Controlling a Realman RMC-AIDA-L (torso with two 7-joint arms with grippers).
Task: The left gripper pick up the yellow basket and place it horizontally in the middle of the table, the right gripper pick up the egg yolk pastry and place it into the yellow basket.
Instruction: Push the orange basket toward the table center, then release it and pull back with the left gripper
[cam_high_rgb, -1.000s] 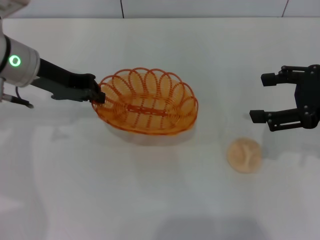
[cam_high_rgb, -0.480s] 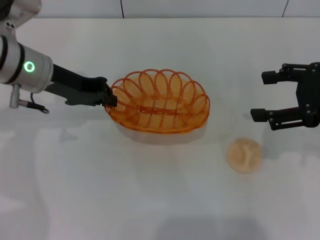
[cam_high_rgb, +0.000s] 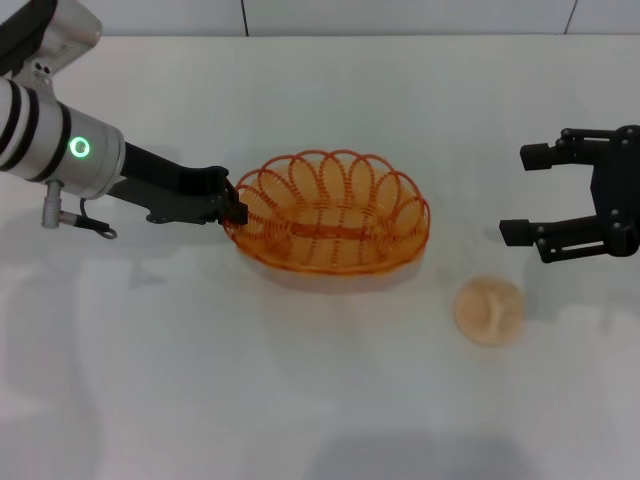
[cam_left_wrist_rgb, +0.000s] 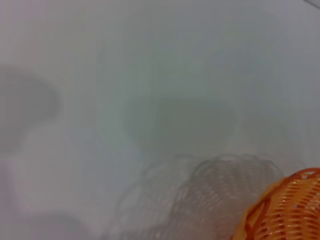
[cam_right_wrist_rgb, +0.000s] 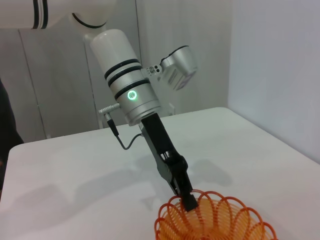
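The yellow basket, an oval of orange-yellow looped wire, hangs slightly above the white table near its middle, casting a shadow below. My left gripper is shut on the basket's left rim; the right wrist view shows the same grip on the basket. A piece of the basket also shows in the left wrist view. The egg yolk pastry, a small round beige bun, lies on the table right of the basket. My right gripper hovers open above and to the right of the pastry.
The table's far edge meets a wall at the back. The left arm's white segment with its green ring light reaches in from the left.
The left gripper has carried the basket rightward and a little nearer, toward the table's middle. The right gripper and the pastry have stayed put.
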